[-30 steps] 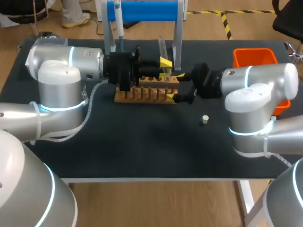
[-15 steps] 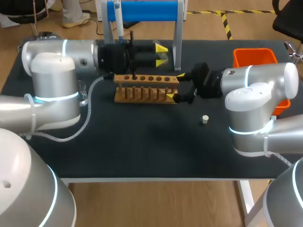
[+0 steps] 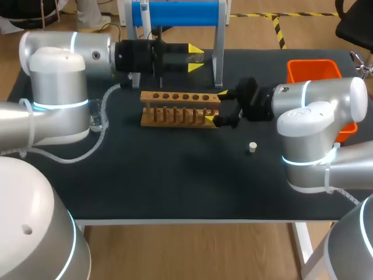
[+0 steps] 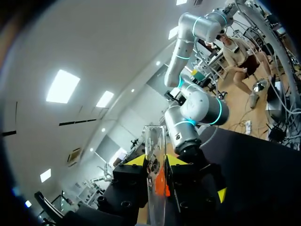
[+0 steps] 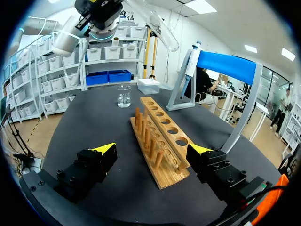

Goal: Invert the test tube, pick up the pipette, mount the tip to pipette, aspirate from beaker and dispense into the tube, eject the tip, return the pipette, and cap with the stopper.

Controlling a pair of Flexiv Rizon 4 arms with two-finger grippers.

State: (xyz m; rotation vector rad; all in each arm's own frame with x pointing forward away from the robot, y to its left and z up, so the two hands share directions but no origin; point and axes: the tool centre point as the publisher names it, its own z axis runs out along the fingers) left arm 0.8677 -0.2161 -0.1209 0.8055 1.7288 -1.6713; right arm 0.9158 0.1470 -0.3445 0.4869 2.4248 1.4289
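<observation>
Glass test tube (image 4: 154,141) sits pinched between the two yellow-tipped fingers of the left tool (image 4: 156,161), which grip it from both sides. In the head view this tool (image 3: 196,58) is raised above the table (image 3: 175,181), behind the wooden rack (image 3: 180,108) and in front of the blue stand (image 3: 180,13), its tips towards the right arm's side. The right wrist view shows the tube (image 5: 163,29) up in the air and slanted, its rounded end the lower one.

The right tool (image 3: 215,107) is down at the rack's near end with its fingers spread. One tip is on each side of the rack (image 5: 160,141). One of the two fingers is clearly apart from the wood and the other is close beside it. The holes along the rack's top are empty.

The pipette (image 3: 147,29) hangs on the blue stand. A glass beaker (image 5: 123,96) stands on the table beyond the rack's far end, close to the left arm. The small pale stopper (image 3: 252,147) lies on the table in front of the right arm, apart from the rack. An orange bin (image 3: 312,69) is at the table's far right corner.
</observation>
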